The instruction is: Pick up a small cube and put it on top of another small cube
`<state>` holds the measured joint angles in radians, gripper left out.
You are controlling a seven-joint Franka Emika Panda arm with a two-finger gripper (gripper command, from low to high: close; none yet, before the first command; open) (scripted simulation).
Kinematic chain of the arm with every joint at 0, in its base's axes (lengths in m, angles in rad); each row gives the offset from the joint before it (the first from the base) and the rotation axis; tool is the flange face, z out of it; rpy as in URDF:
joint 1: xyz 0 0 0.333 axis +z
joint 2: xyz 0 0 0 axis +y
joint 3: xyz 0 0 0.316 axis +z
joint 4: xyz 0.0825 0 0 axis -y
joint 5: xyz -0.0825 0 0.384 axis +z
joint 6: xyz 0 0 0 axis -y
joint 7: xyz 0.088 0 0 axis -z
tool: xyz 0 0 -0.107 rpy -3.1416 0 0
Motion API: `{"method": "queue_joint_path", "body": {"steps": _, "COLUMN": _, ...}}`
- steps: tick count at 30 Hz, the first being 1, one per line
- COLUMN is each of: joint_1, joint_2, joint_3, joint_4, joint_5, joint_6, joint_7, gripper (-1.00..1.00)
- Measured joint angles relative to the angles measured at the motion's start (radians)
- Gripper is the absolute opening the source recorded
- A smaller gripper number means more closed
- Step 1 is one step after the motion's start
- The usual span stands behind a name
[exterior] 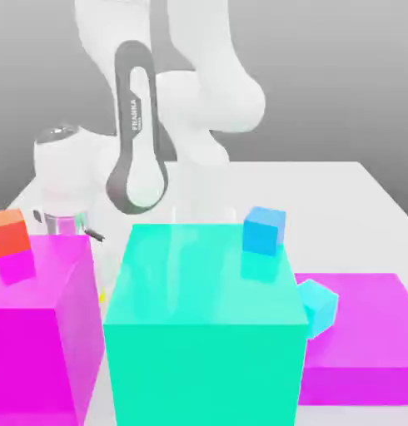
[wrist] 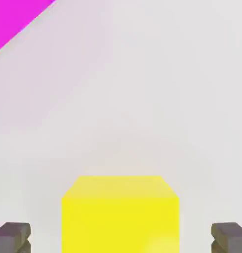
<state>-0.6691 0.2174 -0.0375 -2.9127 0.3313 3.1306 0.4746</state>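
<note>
Fingertips of the gripper (wrist: 121,238) stand wide apart, and we see the small yellow cube (wrist: 120,215) centred between them on the white worktop (wrist: 142,99). It probably sits near the magenta block (wrist: 14,17), ungrasped.

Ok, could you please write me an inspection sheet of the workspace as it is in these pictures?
Surface: white table, bare around the blocks.
Job's things: yellow cube on the table, between the open gripper's fingertips, not yet clamped.
Clutter: big teal block in front; big magenta block at the exterior view's left, with a small orange-red cube on it; small blue cube on the teal block; flat magenta slab at the right; small cyan cube on the slab.
Gripper: gripper open, low behind the blocks.
Cables: nothing seen.
Surroundings: plain grey background.
</note>
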Motion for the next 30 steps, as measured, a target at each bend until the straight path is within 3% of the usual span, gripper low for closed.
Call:
{"method": "queue_joint_path", "body": {"steps": 1, "joint_1": -0.034, "joint_2": 0.019, "joint_3": 0.033, "joint_4": 0.002, "joint_5": 0.001, "joint_6": 0.017, "joint_7": -0.004, "gripper": -1.0}}
{"method": "queue_joint_path", "body": {"steps": 7, "joint_1": -0.052, "joint_2": 0.028, "joint_3": 0.05, "joint_4": 0.004, "joint_5": -0.002, "joint_6": 0.024, "joint_7": -0.002, "gripper": -1.0}}
{"method": "queue_joint_path", "body": {"steps": 10, "joint_1": 0.024, "joint_2": -0.024, "joint_3": -0.03, "joint_4": -0.005, "joint_5": -0.031, "joint_6": -0.019, "joint_7": 0.027, "gripper": -1.0}}
{"method": "queue_joint_path", "body": {"steps": 14, "joint_1": 0.12, "joint_2": -0.136, "joint_3": -0.177, "joint_4": -0.029, "joint_5": -0.228, "joint_6": -0.107, "joint_7": 0.173, "gripper": -1.0}}
{"method": "queue_joint_path", "body": {"steps": 19, "joint_1": 0.085, "joint_2": -0.278, "joint_3": -0.183, "joint_4": -0.054, "joint_5": -0.395, "joint_6": -0.226, "joint_7": 0.279, "gripper": -1.0}}
{"method": "queue_joint_path", "body": {"steps": 30, "joint_1": 0.081, "joint_2": -0.448, "joint_3": -0.227, "joint_4": 0.291, "joint_5": -0.425, "joint_6": -0.621, "joint_7": 0.041, "gripper": -1.0}}
